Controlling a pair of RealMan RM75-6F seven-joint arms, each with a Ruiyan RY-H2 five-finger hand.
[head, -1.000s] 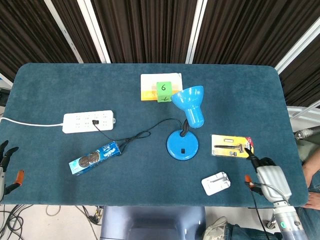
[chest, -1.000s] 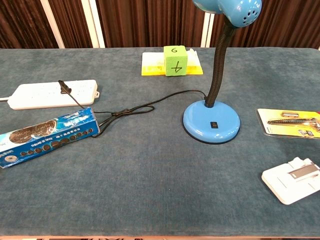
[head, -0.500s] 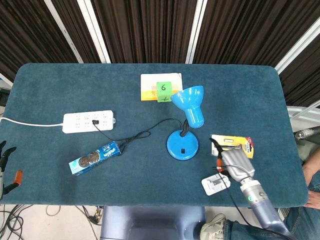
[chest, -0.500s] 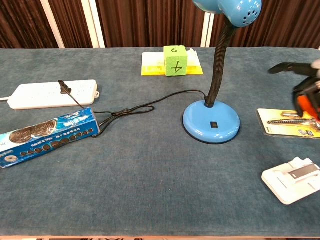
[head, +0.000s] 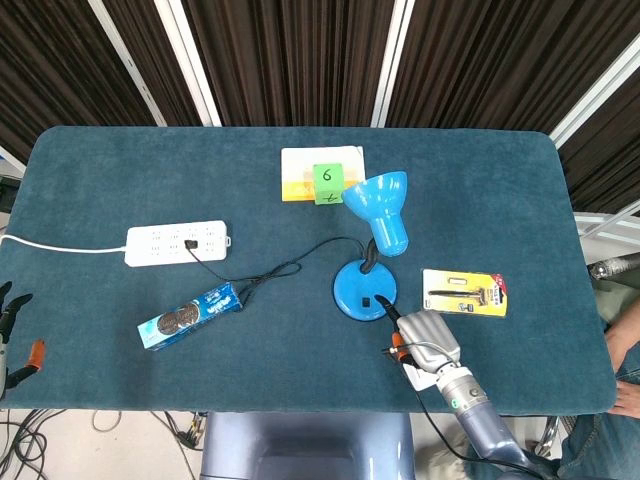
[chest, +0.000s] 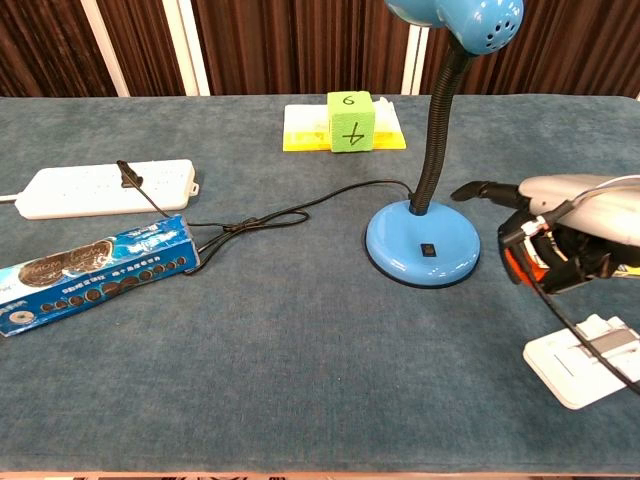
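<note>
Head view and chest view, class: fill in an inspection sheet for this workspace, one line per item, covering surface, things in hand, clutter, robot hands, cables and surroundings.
Surface: blue cloth table, flat.
Things in hand: blue desk lamp stands upright; the switch on its base is just ahead of the right robot hand.
Clutter: cookie box, razor pack, white holder, yellow box with green cube.
Robot hands: right one holds nothing, one finger stretched out beside the lamp base; left robot hand over the table's left end, fingers apart.
Cables: black lamp cord runs to the white power strip.
Surroundings: dark curtains behind.
</note>
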